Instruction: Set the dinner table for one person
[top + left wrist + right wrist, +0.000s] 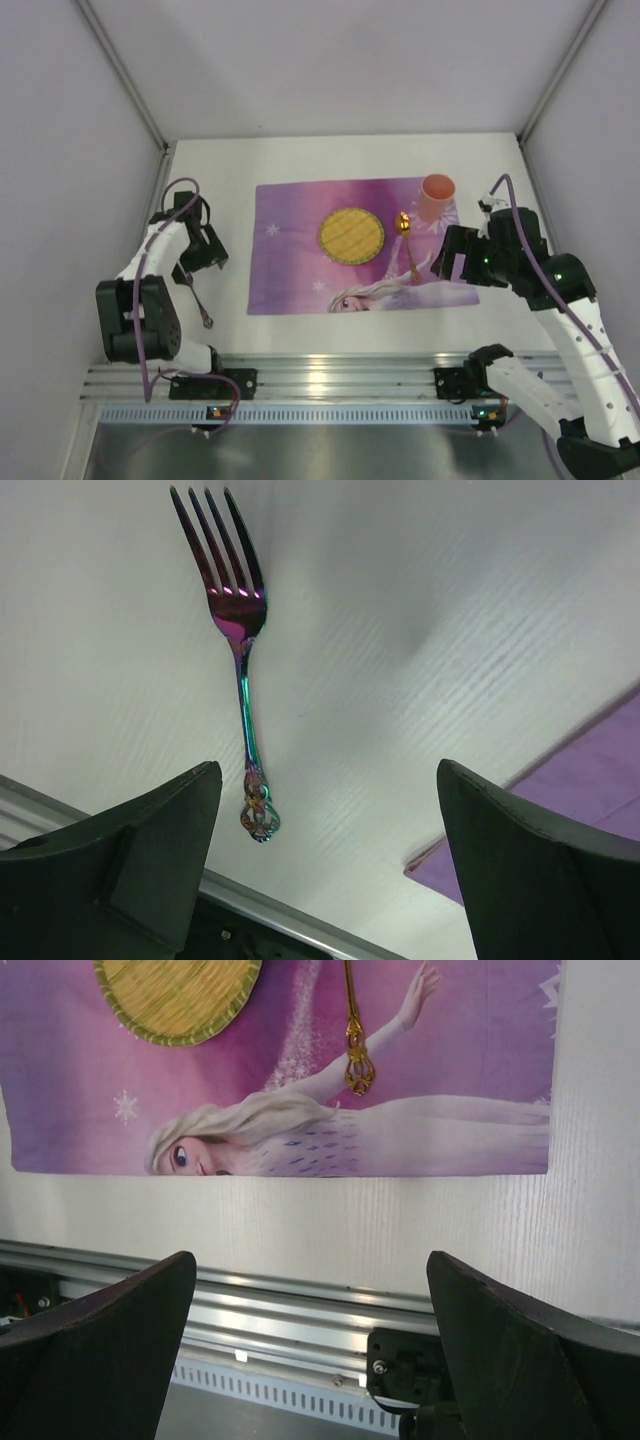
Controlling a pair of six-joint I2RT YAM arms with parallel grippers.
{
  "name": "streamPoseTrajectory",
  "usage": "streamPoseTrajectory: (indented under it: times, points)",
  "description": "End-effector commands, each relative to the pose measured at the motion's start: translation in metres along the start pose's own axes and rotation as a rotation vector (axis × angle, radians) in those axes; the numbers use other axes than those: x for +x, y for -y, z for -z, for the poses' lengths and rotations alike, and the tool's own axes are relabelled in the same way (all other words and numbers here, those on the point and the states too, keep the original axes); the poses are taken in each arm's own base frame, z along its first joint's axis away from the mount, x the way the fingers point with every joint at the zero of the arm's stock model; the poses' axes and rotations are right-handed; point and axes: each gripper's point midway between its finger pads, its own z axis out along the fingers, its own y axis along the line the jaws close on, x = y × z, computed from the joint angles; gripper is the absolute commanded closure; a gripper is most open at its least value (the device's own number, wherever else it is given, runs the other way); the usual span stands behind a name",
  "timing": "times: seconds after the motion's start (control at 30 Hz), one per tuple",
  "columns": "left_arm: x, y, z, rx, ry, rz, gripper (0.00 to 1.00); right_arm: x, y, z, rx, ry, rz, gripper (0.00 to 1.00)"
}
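The dinner table (230, 170) is a plain white top with one silver rail (330, 375) along its near edge and pale grey panels (330, 60) around the other sides; two arms stand at that rail.

On the middle of the table lies one purple placemat (300, 260) printed with a cartoon princess; three things sit on it. One is a round yellow woven plate (351, 234) with a green rim, near the mat's centre. One gold spoon (407, 240) lies just right of the plate. One pink cup (437, 197) stands upright at the far right corner of the mat, just beyond the spoon.

One fork (197, 300), iridescent purple and green, lies flat on the bare table to the left of the placemat and apart from it.

The left gripper (330, 790) hangs over the fork; its two dark fingers (150, 850) are spread wide and hold nothing, and the handle shows in the gap, nearer one finger than the other. A corner of the placemat pokes in at the side of that wrist view.

The right gripper (310, 1270) sits by the mat's right edge, near the spoon and cup; its two fingers (520, 1350) are likewise spread apart and empty. Its wrist view looks over the mat's near edge, the spoon's handle tip and the rail.
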Motion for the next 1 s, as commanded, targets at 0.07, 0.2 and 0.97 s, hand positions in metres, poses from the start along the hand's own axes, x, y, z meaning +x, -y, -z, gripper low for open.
streamPoseTrajectory:
  times: [0.07,0.2,0.97]
  points:
    - [-0.002,-0.024,-0.025,-0.094,-0.158,0.031,0.06,-0.022,-0.008,-0.004,-0.036,0.073,0.021,0.0]
    - [0.012,-0.023,-0.043,-0.036,-0.206,0.081,0.07,-0.02,-0.004,-0.01,-0.015,0.061,0.024,0.0]
    - [-0.044,-0.02,-0.095,-0.098,-0.093,0.082,1.0,-0.035,0.008,-0.021,0.097,0.032,0.074,0.0]
